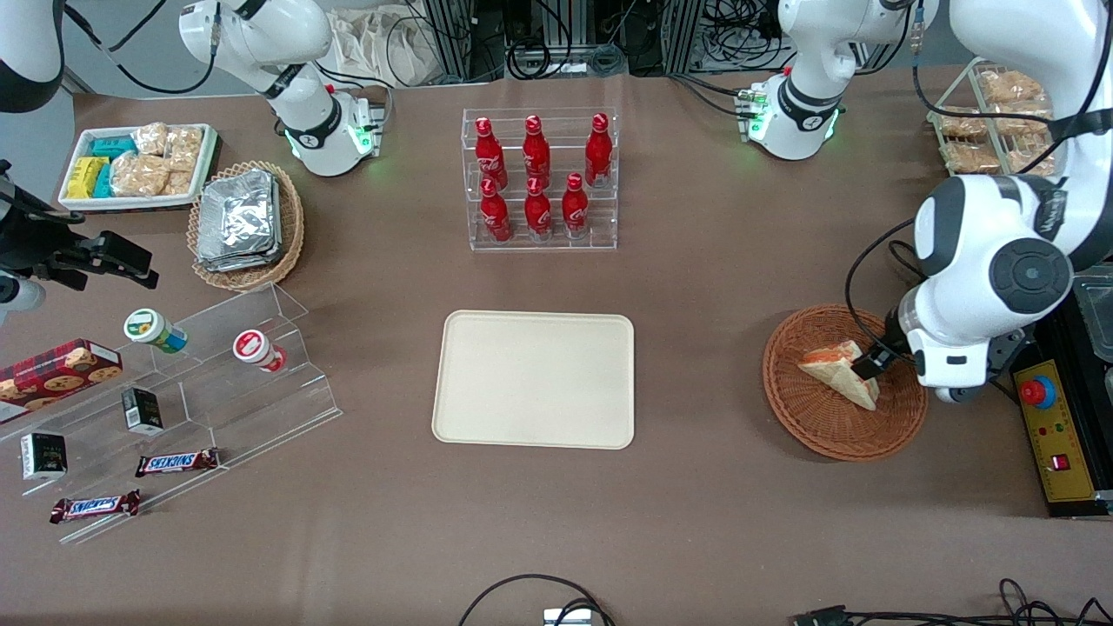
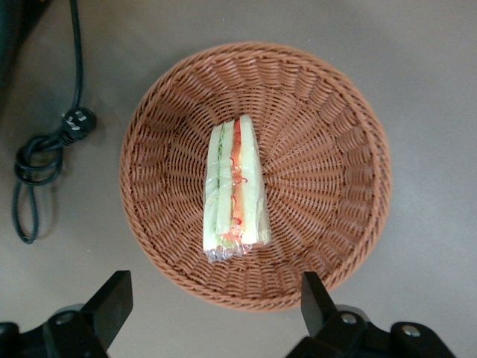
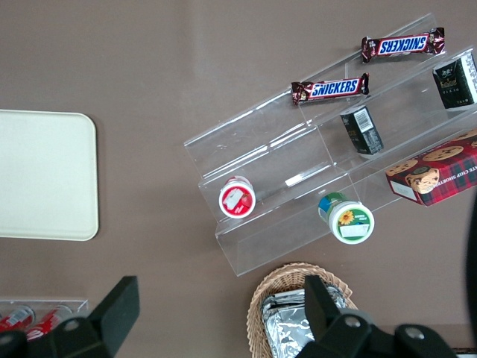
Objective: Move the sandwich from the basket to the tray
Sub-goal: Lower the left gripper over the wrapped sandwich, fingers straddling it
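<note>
The sandwich (image 1: pixel 836 369) (image 2: pixel 237 186), a plastic-wrapped white-bread wedge with a red-orange filling layer, lies in the middle of the reddish-brown wicker basket (image 1: pixel 787 396) (image 2: pixel 328 119). My left gripper (image 1: pixel 869 362) (image 2: pixel 215 292) hovers over the basket, above the side toward the working arm's end, just beside the sandwich. Its fingers (image 2: pixel 112 298) are spread wide, open and empty, not touching the sandwich. The cream-beige tray (image 1: pixel 535 379) lies flat and bare in the middle of the table, toward the parked arm's end from the basket.
A clear rack of red bottles (image 1: pixel 539 178) stands farther from the front camera than the tray. A yellow control box with a red button (image 1: pixel 1052 435) sits beside the basket. A black cable (image 2: pixel 45 149) lies on the table near the basket. Acrylic shelves with snacks (image 1: pixel 174 409) are toward the parked arm's end.
</note>
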You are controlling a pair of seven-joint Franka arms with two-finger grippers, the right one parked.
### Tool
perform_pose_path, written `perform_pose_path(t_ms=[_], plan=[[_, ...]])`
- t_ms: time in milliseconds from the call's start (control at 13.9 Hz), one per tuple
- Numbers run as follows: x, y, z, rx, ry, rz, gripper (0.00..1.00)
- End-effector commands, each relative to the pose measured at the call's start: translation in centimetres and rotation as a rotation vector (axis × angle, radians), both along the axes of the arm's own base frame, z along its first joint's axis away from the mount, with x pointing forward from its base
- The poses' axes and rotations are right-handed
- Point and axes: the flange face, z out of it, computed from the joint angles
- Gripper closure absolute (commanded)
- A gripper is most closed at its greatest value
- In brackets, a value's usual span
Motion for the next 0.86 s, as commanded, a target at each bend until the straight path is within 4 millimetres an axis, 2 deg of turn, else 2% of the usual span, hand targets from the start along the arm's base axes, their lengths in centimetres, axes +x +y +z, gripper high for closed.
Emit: perform_pose_path(t_ms=[0, 72, 432, 793], plan=[[-1.8, 1.1, -2.7, -0.014, -0.042, 0.064, 0.0], [-2.1, 1.9, -3.7, -0.035, -0.059, 0.094, 0.0], [-3.1, 2.1, -8.1, -0.061, -0.108, 0.11, 0.0], [-3.3, 2.0, -10.9, -0.063, -0.12, 0.113, 0.02]])
